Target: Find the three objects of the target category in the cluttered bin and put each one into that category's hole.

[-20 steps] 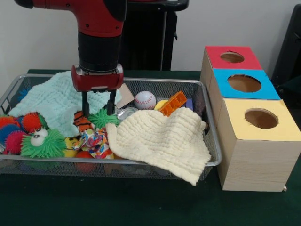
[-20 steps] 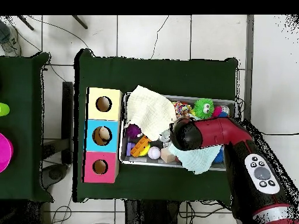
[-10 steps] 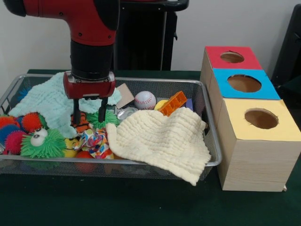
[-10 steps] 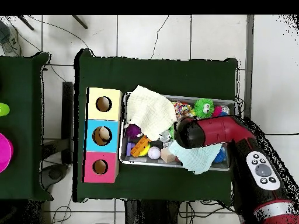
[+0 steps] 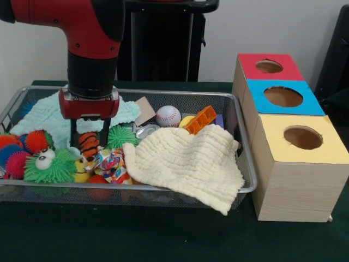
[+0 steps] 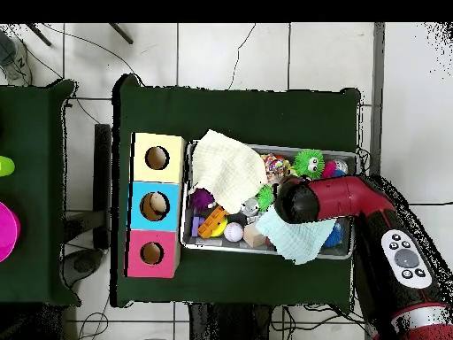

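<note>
Item: claw (image 5: 87,137), lowered into the left half of the cluttered bin (image 5: 240,142), fingers spread and straddling an orange-and-black striped soft toy (image 5: 88,144), apparently a small tiger; nothing gripped yet, jaws released. Key relation: the striped toy sits directly between the fingertips, standing roughly upright with its long axis near vertical, so the coming move looks like a plain closing in place, with no sideways correction. Neighbours: green spiky ball (image 5: 121,136) just beside the right finger, pale green cloth (image 5: 49,117) behind, patterned fabric toy (image 5: 110,164) in front, yellow duckling (image 5: 82,169) low against the front rim, part hidden. Destination: the hole (image 5: 269,66) in the red-faced box (image 5: 267,68), well apart, at the far right of the green surface (image 5: 163,234). Change against the picture one second back: the claw has travelled leftward from over the green spiky ball and sunk lower, now bracketing the striped toy. Overhead view shows the arm (image 6: 336,199) covering the grasp point.
</note>
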`<move>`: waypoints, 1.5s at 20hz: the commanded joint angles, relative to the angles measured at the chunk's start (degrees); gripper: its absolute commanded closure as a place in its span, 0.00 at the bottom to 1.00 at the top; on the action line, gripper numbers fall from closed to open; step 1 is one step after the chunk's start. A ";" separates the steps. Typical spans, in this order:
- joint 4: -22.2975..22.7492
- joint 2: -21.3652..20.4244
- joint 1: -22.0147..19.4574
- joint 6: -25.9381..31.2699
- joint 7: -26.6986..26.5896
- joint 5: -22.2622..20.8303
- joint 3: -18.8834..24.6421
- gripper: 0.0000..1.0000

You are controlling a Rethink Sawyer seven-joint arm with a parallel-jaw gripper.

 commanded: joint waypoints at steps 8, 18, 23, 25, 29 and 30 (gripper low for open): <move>-3.47 2.59 0.29 6.30 -8.18 -3.11 -2.21 0.00; 1.60 -2.90 -0.14 11.69 -9.53 4.08 1.39 1.00; 4.79 -6.13 -0.75 14.06 -9.41 8.63 3.58 1.00; 7.07 -8.82 -1.06 15.26 -9.16 11.30 4.73 1.00; 11.00 -15.15 -1.12 17.49 -7.92 16.98 6.81 1.00; 12.10 -16.75 -1.32 17.39 -7.60 18.50 7.56 1.00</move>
